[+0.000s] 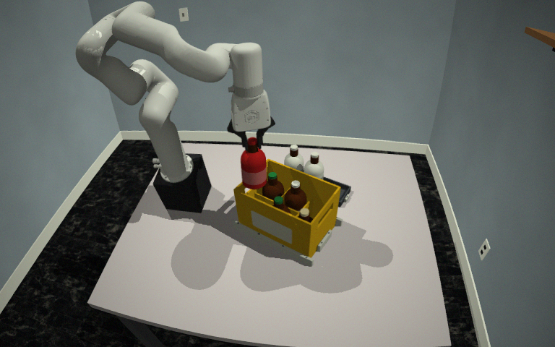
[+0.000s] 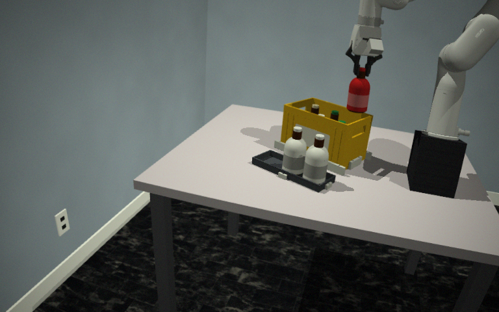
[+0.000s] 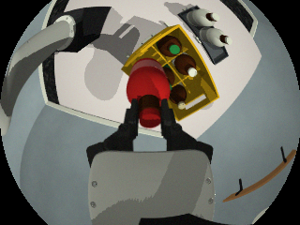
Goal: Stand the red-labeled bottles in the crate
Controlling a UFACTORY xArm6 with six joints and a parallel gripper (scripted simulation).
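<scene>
My gripper (image 1: 252,143) (image 2: 362,69) (image 3: 149,106) is shut on the neck of the red bottle (image 1: 253,165) (image 2: 358,91) (image 3: 146,84). It holds the bottle upright above the end of the yellow crate (image 1: 323,223) (image 2: 357,145) (image 3: 210,89) nearest the robot's base. Brown bottles stand in the crate: two with green caps (image 1: 272,176) (image 1: 278,200) and two with pale caps (image 1: 295,184) (image 1: 304,212). Two white bottles (image 2: 294,151) (image 2: 316,162) stand upright on the black tray (image 2: 261,162) (image 3: 219,58). The cell under the red bottle is partly hidden.
Pale blocks (image 1: 324,240) (image 2: 355,162) sit against the crate's foot, and small ones (image 2: 282,175) against the tray. The robot's black base (image 1: 182,188) (image 2: 436,163) stands beside the crate. The white bottles rise close behind the crate's long wall in the top view.
</scene>
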